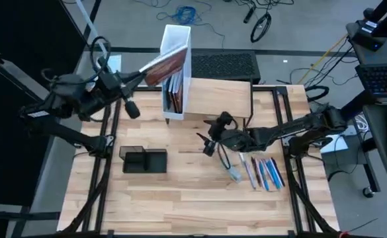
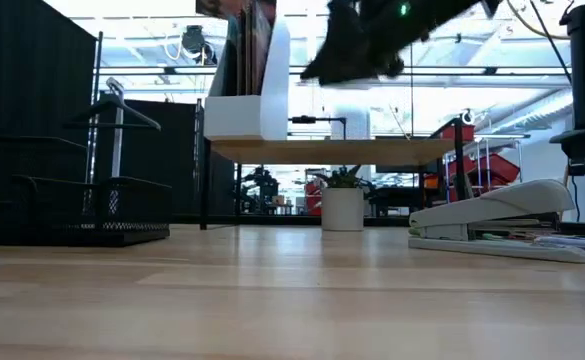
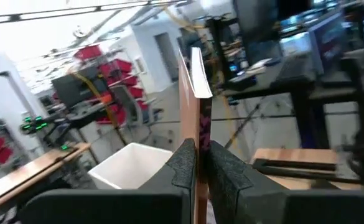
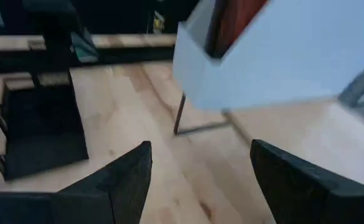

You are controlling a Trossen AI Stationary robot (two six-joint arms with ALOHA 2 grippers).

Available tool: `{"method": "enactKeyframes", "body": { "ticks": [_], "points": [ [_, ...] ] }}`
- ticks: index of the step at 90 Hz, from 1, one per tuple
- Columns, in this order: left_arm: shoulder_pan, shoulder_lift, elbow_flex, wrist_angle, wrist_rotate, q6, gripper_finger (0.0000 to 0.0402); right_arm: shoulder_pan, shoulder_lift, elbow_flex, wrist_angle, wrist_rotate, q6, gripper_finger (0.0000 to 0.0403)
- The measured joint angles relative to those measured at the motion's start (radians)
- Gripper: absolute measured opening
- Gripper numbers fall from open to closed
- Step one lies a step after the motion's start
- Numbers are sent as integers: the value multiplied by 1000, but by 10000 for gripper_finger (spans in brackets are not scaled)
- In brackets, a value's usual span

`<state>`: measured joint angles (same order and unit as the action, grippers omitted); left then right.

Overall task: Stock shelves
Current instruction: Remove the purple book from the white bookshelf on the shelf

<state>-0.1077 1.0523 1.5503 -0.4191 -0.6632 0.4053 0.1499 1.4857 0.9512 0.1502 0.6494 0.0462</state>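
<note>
item: thin brown book [image 1: 161, 66], clamped edge-on in my left fingers [image 3: 197, 163] above the white file box [image 1: 178, 63] on the shelves [image 1: 219, 96] for slotting in; right fingers [image 4: 200, 180] spread empty over the counter [image 1: 180, 198].

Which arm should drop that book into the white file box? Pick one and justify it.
Left. The left end effector is shut on the book, holding it right over the white file box on the shelves. The right end effector is open and empty, out over the table.
</note>
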Motion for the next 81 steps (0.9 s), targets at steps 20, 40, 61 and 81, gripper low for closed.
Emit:
{"method": "enactKeyframes", "body": {
  "ticks": [20, 40, 61, 81],
  "points": [
    [-113, 0, 26, -18, 5, -3, 10, 36, -82, 72, -3, 2, -154, 254],
    [-229, -4, 26, -22, 5, -4, 10, 53, -130, 143, -6, 2, -262, 254],
    [-304, 2, 26, -68, 10, -45, 10, 96, -153, 235, -4, -1, -366, 254],
    [-311, 59, 20, -80, 34, -58, 10, 104, -153, 284, -2, -100, -368, 254]
  ]
}}
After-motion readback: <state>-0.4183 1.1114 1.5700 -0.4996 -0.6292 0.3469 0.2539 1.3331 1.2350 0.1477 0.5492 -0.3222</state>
